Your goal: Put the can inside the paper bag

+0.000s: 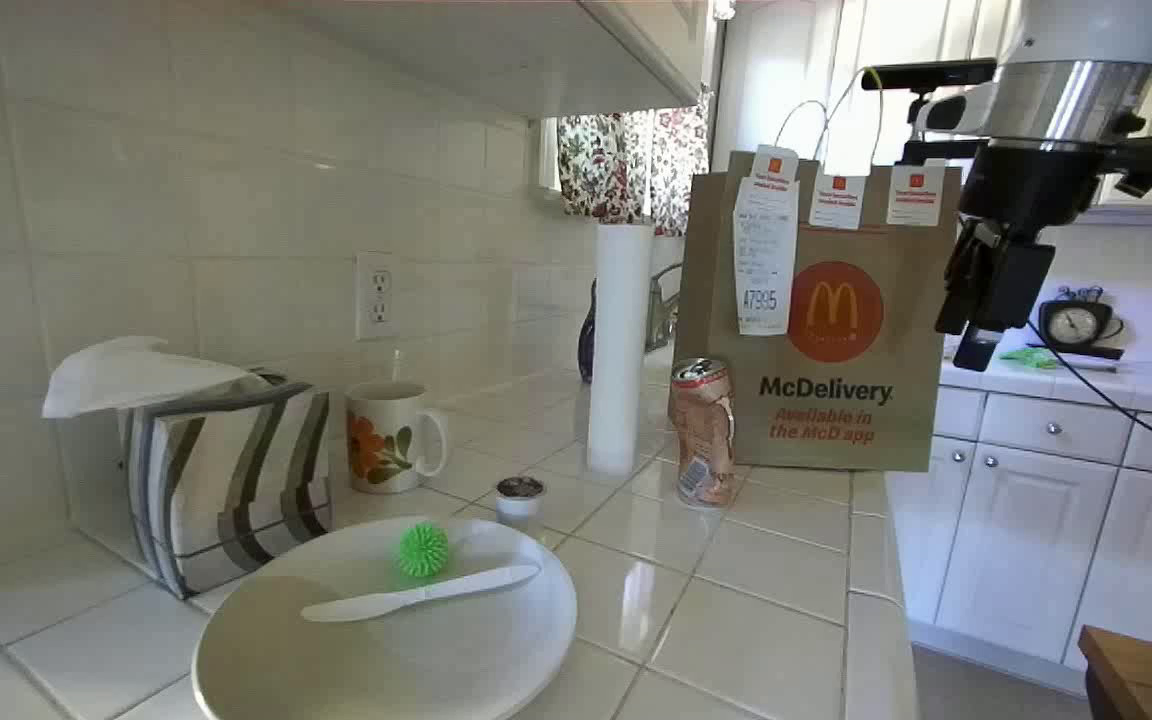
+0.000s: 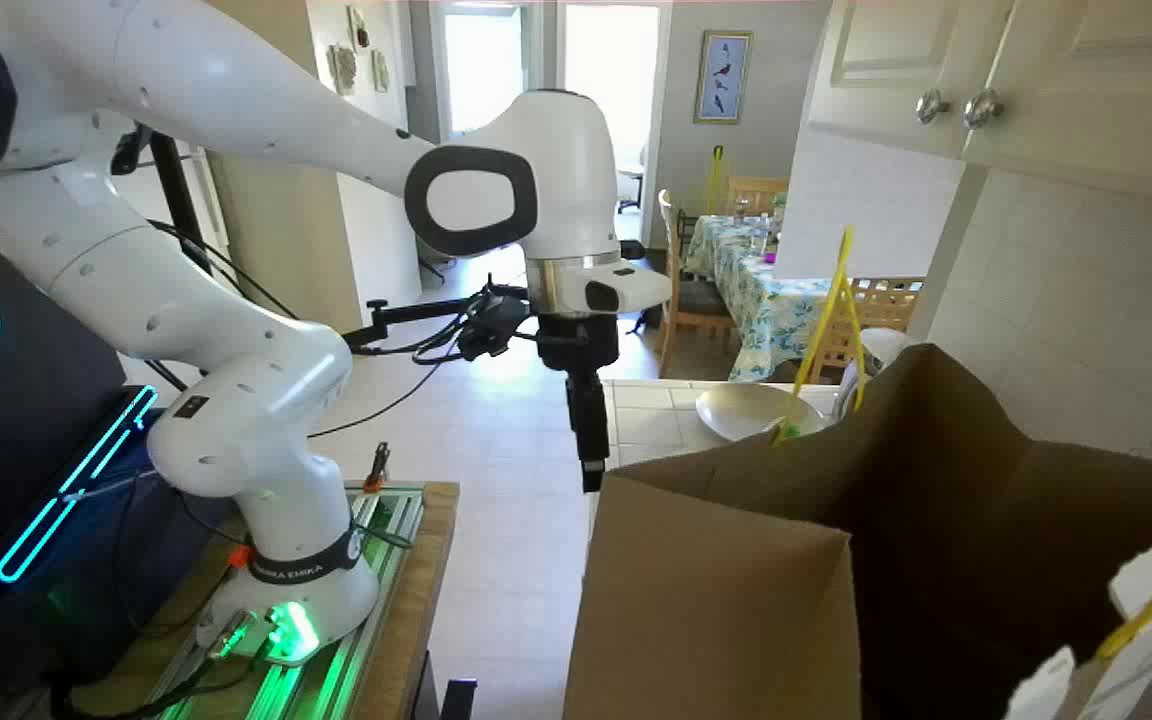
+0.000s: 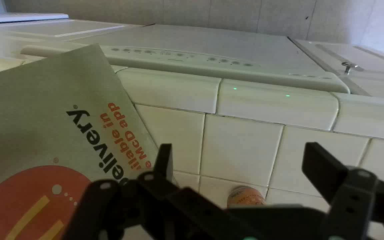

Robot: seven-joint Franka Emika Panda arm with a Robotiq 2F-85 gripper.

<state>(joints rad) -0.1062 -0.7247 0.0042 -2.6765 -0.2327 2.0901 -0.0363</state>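
The pale pinkish-red can [image 1: 704,435] stands upright on the white tiled counter, in front of the bag's printed face. In the wrist view the can's lower part [image 3: 245,196] shows, and the gripper body hides the rest. It is not visible in an exterior view from behind the bag. The brown paper bag [image 1: 861,345] stands upright; its wide open top and side [image 2: 706,590] show in an exterior view, and its face [image 3: 42,133] in the wrist view. My gripper [image 1: 966,338] is open and empty, pointing down above counter height [image 2: 592,472]. Its two fingers [image 3: 237,160] are spread apart.
A white paper roll [image 1: 620,350] stands left of the can. A small cup [image 1: 519,500], a flowered mug [image 1: 391,440], a striped napkin holder [image 1: 226,480] and a plate [image 1: 376,670] with a knife and green ball stand nearer. Cabinets [image 1: 536,55] overhang the counter.
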